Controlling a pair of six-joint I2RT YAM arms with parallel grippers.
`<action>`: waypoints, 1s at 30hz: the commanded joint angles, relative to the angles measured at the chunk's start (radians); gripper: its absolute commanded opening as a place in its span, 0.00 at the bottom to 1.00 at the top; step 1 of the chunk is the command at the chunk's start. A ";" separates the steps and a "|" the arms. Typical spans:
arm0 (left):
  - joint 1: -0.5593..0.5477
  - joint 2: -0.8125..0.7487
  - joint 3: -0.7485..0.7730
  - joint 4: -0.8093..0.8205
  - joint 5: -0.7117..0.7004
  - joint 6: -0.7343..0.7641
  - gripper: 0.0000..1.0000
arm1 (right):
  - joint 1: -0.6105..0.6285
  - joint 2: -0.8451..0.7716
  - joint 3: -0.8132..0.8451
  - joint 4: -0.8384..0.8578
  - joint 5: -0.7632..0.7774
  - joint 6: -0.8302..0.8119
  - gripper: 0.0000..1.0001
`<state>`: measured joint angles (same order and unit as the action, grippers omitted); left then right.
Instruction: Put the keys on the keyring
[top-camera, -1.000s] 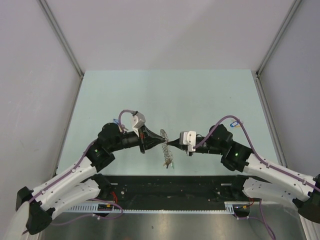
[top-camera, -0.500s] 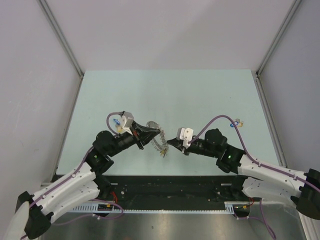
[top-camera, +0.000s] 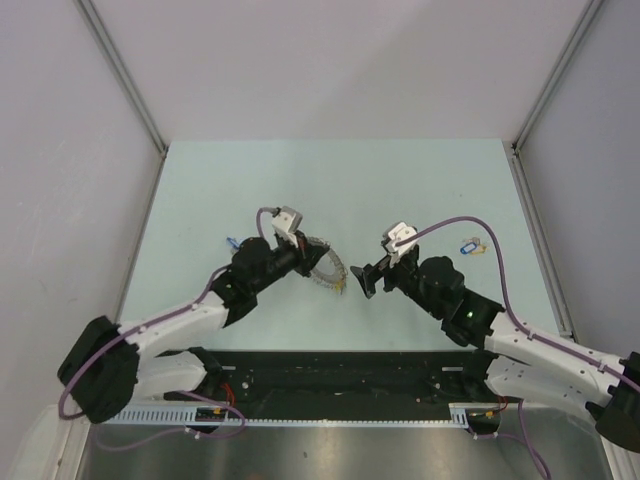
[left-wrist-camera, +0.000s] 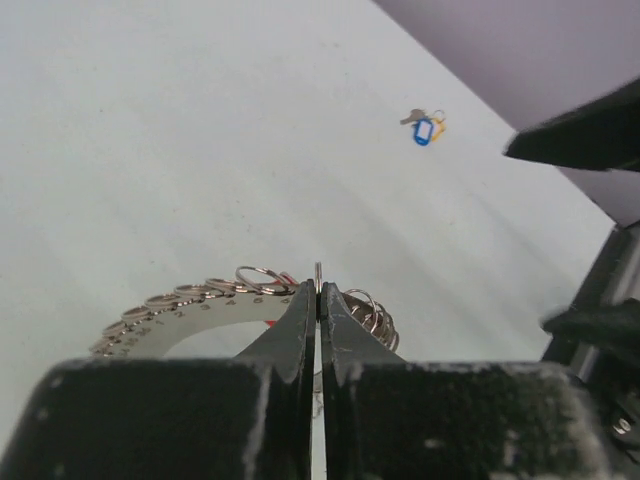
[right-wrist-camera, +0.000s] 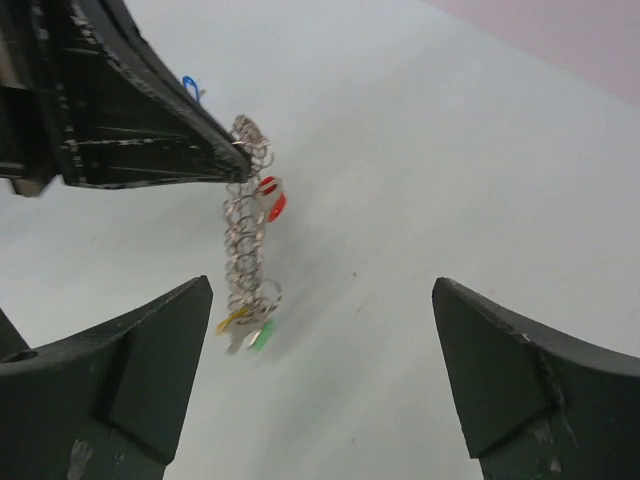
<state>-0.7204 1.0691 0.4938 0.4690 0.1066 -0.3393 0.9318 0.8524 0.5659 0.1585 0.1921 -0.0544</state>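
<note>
My left gripper (left-wrist-camera: 317, 295) is pinched tight on the keyring (right-wrist-camera: 246, 240); my right gripper (right-wrist-camera: 322, 290) is spread wide with nothing in it.

My left arm reaches in from the near left, forearm slanting toward the middle of the table (top-camera: 400, 180). The tips meet on one thin loop, and the ring dangles from them. A red key (right-wrist-camera: 271, 203) hangs near its top, and a green key (right-wrist-camera: 262, 335) and a yellow key (right-wrist-camera: 232, 320) hang at its lower end. My right arm bends in from the near right, wrist turned toward the ring, fingers close to it but apart from it. The blue and yellow keys (top-camera: 468, 245) lie on the table well off to my right.
</note>
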 joint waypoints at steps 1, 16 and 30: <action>0.025 0.186 0.150 0.203 -0.056 0.017 0.01 | -0.001 -0.041 0.003 -0.048 0.104 0.059 1.00; 0.067 0.750 0.063 0.984 -0.142 -0.145 0.17 | -0.014 -0.260 -0.011 -0.217 0.273 0.258 1.00; 0.079 0.269 -0.180 0.719 -0.248 -0.158 0.96 | -0.089 -0.268 -0.003 -0.253 0.296 0.268 1.00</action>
<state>-0.6510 1.5738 0.2607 1.2255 -0.0704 -0.5213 0.8772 0.5949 0.5499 -0.0677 0.4583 0.1925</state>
